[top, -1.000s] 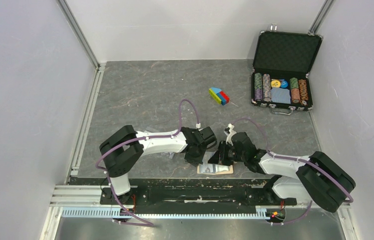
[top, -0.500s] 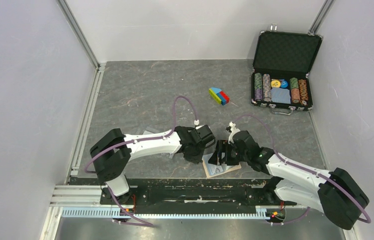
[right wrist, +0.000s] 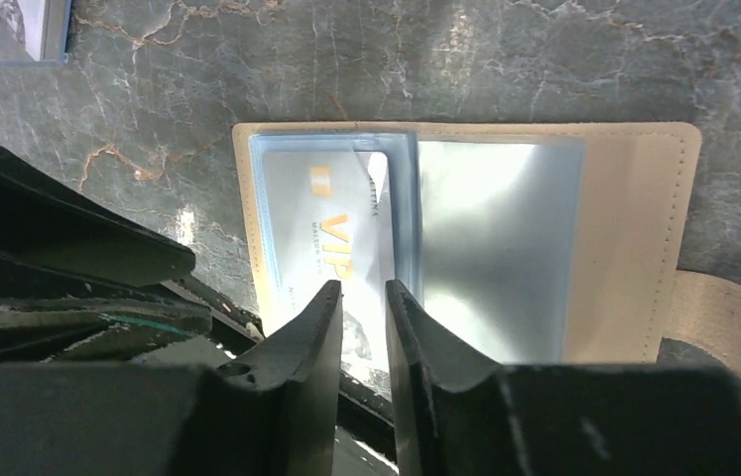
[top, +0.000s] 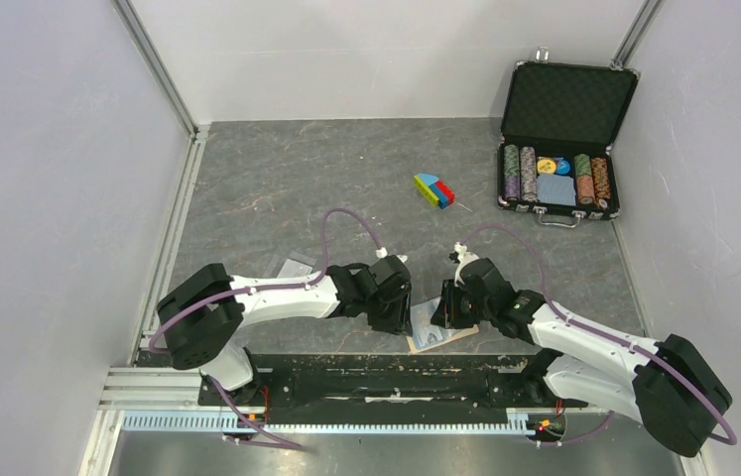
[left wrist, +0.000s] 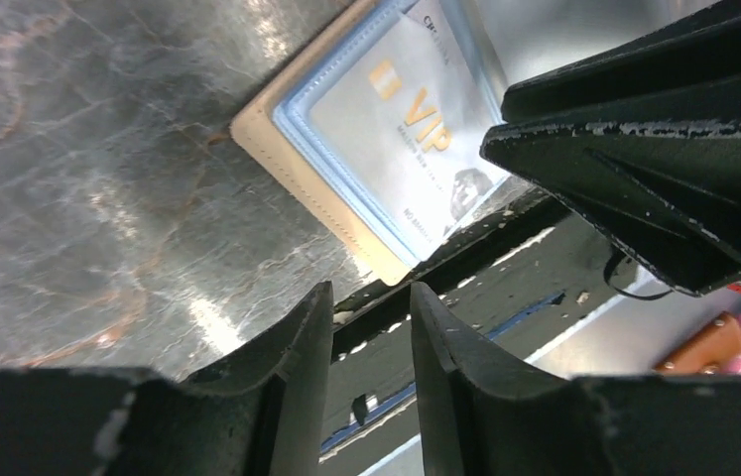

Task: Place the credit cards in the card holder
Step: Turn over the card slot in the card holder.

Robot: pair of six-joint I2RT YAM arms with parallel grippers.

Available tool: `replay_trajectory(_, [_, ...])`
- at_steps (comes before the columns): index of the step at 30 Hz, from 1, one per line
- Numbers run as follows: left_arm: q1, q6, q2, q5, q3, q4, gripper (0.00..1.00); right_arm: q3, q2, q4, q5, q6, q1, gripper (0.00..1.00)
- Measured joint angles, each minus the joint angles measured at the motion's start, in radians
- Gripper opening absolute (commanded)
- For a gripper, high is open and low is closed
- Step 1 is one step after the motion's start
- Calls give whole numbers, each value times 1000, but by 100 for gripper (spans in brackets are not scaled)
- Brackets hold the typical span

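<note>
While open flat, card holder (right wrist: 634, 218) with credit card (right wrist: 316, 233) inside.

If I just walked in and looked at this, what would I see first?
Probably the two robot arms leaning together at the near edge of the table. The left gripper and right gripper meet over an open tan card holder with a pale VIP card showing in it. Next you'd spot the open black case of colourful poker chips at the far right, and a bright block toy mid-table.
</note>
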Motion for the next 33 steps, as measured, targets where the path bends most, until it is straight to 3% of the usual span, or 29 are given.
replay_trajectory(6, [2,-89,13,69,-80,190,39,0,0,-8,23,-16,-5,0])
replay_trajectory(13, [6,-136,72,90,-88,303,40,-31,14,-11,50,-21,-9,0])
replay_trajectory(28, [8,-165,100,77,-87,307,46,-30,44,14,30,-21,-20,0])
replay_trajectory(33, [8,-199,100,68,-90,322,43,-30,46,16,26,-21,-21,0])
